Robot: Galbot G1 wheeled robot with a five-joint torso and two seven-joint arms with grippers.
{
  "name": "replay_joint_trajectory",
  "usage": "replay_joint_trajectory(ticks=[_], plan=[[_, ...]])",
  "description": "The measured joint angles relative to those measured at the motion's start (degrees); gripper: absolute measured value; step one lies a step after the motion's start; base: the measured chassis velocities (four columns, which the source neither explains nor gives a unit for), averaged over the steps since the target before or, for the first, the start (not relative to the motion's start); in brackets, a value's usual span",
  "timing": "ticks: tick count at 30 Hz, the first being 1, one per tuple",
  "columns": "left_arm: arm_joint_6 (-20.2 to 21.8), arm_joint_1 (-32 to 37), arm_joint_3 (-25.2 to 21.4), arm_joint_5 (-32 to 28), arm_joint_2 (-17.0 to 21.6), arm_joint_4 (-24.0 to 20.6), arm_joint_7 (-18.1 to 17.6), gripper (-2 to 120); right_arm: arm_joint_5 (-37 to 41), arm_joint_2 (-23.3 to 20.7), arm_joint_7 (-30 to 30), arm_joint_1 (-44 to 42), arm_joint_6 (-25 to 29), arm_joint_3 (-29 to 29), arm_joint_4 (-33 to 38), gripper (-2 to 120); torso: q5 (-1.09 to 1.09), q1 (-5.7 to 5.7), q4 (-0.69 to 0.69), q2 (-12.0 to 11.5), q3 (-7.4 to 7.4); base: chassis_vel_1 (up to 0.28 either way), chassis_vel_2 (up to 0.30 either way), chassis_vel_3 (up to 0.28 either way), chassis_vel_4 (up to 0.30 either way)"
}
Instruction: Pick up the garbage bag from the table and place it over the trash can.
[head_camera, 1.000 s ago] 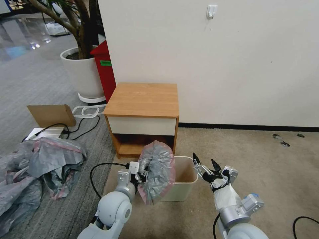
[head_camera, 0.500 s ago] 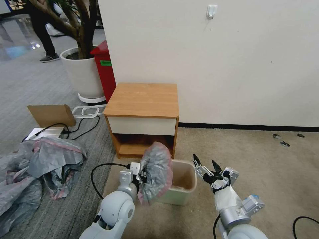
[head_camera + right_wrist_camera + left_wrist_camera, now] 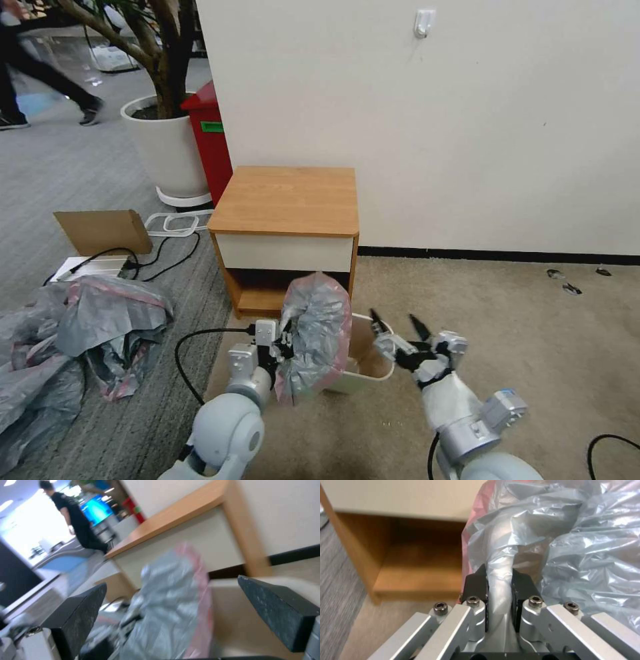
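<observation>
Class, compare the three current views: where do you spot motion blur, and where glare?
Head view: right gripper slightly smeared, garbage bag readable. Left wrist view: sharp on the bag, bright glints on its crinkles. Right wrist view: the bag and table streaked by blur, the room behind washed out.

Trash can (image 3: 363,373) on floor before table (image 3: 287,200). Garbage bag (image 3: 317,333) at can's left side. Bag heap (image 3: 73,333) farther left.

The left half of the trash can (image 3: 365,373) mouth is blocked by the hanging garbage bag (image 3: 317,333). Its right half is left open. Passage behind is closed off by the table (image 3: 287,200).
</observation>
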Motion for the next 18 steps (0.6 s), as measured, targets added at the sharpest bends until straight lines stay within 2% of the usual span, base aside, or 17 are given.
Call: replay_joint_trajectory(ticks=[3, 5, 10, 15, 18], plan=[[-0.73, 0.93, -0.65, -0.13, 0.27, -1.47, 1.46, 9, 0.00, 0.03, 0.89, 1.68, -1.46, -1.56, -0.05, 100, 0.00, 0.00, 0.00, 0.00, 0.00, 0.000, 0.000, 0.000, 0.000], [-1.81, 1.97, -1.37, -0.13, 0.44, -2.65, 3.12, 9, 0.03, 0.29, 5.41, 4.72, -3.50, -3.46, -0.80, 100, 0.00, 0.00, 0.01, 0.00, 0.00, 0.000, 0.000, 0.000, 0.000], [-2.36, 2.69, -1.68, -0.06, -0.08, -3.48, 3.96, 9, 1.57, 0.77, 10.41, 7.58, -6.68, -3.44, -1.37, 100, 0.00, 0.00, 0.01, 0.00, 0.00, 0.000, 0.000, 0.000, 0.000], [-2.36, 2.92, -1.55, -0.05, -0.19, -3.90, 4.32, 9, 4.90, 0.67, 11.14, 8.35, -9.24, -2.62, -1.76, 100, 0.00, 0.00, 0.00, 0.00, 0.00, 0.000, 0.000, 0.000, 0.000], [-2.36, 2.94, -1.53, -0.05, -0.20, -3.91, 4.56, 9, 9.43, 0.68, 10.59, 8.81, -11.30, -1.85, -2.44, 99, 0.00, 0.00, 0.00, 0.00, 0.00, 0.000, 0.000, 0.000, 0.000]])
